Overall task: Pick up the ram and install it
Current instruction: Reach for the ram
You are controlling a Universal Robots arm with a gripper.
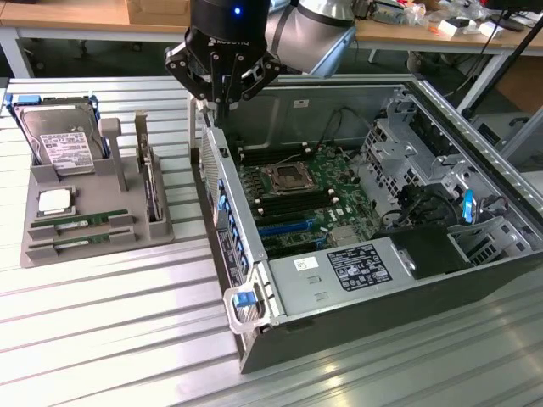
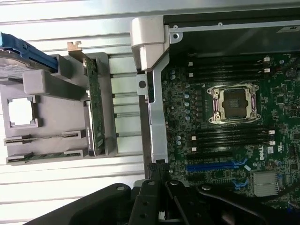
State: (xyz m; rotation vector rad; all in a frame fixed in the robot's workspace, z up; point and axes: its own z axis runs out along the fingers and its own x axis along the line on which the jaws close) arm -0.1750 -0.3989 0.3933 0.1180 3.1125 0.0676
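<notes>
Hovering with tool closed, empty, above case wall; ram lying in holder, well apart.

The hand is cut by the wrist view's edge; so is the hard drive.

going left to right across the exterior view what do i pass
ram sticks in the gray holder → upright expansion card → hand → cpu socket → drive cage → blue tab
</notes>
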